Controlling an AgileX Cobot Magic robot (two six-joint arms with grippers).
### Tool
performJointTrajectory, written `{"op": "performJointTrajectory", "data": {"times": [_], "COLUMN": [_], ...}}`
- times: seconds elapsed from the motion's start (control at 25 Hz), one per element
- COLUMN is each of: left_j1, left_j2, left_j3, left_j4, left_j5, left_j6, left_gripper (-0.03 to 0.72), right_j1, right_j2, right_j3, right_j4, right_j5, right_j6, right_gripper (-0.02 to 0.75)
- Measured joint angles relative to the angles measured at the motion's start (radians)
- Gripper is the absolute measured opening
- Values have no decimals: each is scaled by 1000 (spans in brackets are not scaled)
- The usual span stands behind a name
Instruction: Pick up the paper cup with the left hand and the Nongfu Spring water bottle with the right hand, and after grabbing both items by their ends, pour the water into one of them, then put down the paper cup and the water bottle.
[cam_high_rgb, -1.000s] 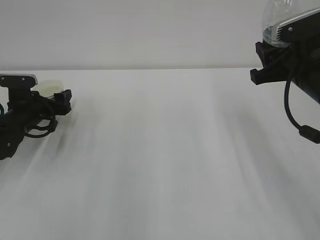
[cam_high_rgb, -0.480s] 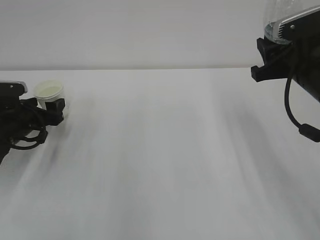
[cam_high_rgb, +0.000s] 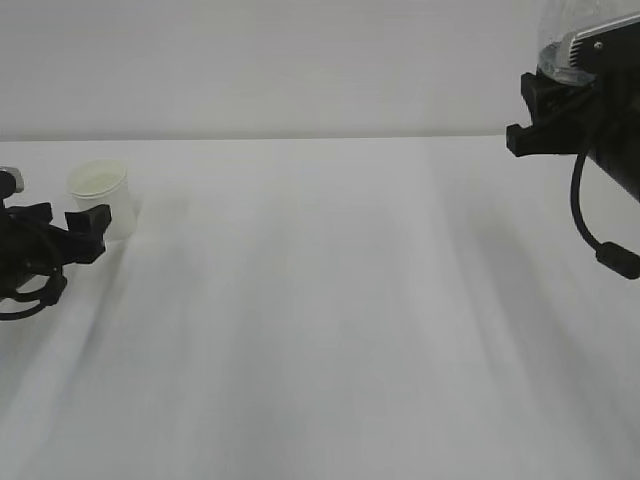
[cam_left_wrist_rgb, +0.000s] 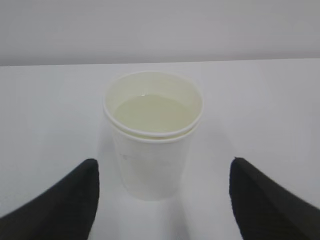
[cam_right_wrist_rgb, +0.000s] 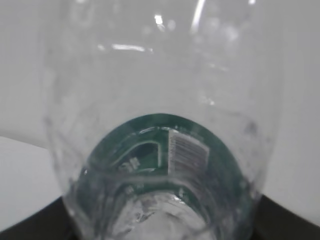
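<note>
With the filled paper cup (cam_left_wrist_rgb: 152, 145) standing free between the spread left tool (cam_left_wrist_rgb: 162, 197), putting-down is half done: the right tool (cam_high_rgb: 560, 100), pinching the Nongfu Spring water bottle (cam_right_wrist_rgb: 160, 150) high right of the cup, must lower it to the worktop (cam_high_rgb: 330, 300).

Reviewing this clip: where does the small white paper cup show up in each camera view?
Exterior view: the small white tapered paper cup stands at far left, just beyond the black left gripper.
Left wrist view: centre, upright, holding liquid, between the two black fingertips.
Right wrist view: not in it.
Shared landmark: the white table, whose far edge runs behind the cup.
</note>
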Motion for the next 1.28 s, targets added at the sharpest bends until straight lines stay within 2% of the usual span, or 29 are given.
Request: {"op": "performJointTrajectory", "data": {"times": [0.4,0.68,1.28], "left_j1": [0,0,0], "left_j2": [-155,-213,-217], "left_j3": [115,121,121], "left_j4": [56,104,114], "left_j5": [-34,-37,-37], "left_j6": [0,-28,-32], "left_gripper": [576,576,566], "right_j1": [0,0,0], "right_j2": [0,0,66], "right_j3": [0,0,0], "right_j4": [91,101,103], "right_j5": [13,69,85], "right_j6": [67,116,122], "right_gripper": [400,400,400]}}
